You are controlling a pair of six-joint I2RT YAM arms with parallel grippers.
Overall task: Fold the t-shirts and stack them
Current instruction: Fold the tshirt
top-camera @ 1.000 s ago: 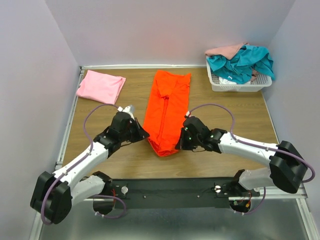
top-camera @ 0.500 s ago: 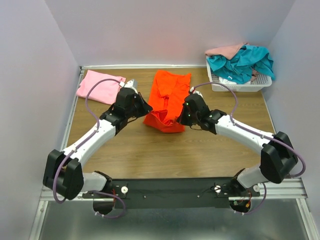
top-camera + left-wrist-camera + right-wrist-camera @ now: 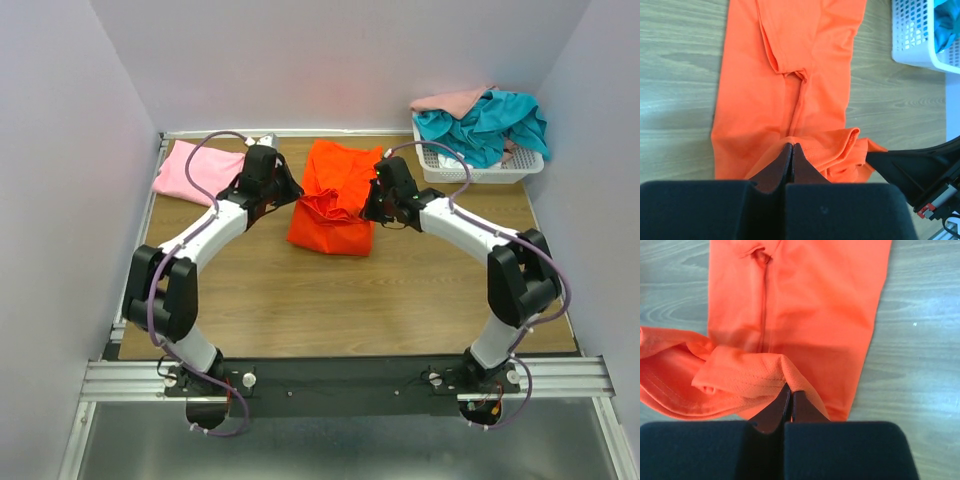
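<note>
The orange shirt [image 3: 335, 205] lay in the middle of the wooden surface [image 3: 330, 300], with its near end lifted and bunched over the rest. The left jaws were pinched tight on one corner of that end, and the right jaws on the other. A pink shirt [image 3: 195, 172] lay flat at the far left. A teal shirt [image 3: 490, 120] and a peach shirt [image 3: 452, 99] were heaped in a white basket [image 3: 475, 172] at the far right.

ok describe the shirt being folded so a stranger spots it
On the wooden table, look at the middle of the far half. The orange t-shirt lies there, near end doubled over, pinched by the left tool and right tool. It alone is bright orange; the pink t-shirt lies far left, the rest sit in the white basket.
</note>
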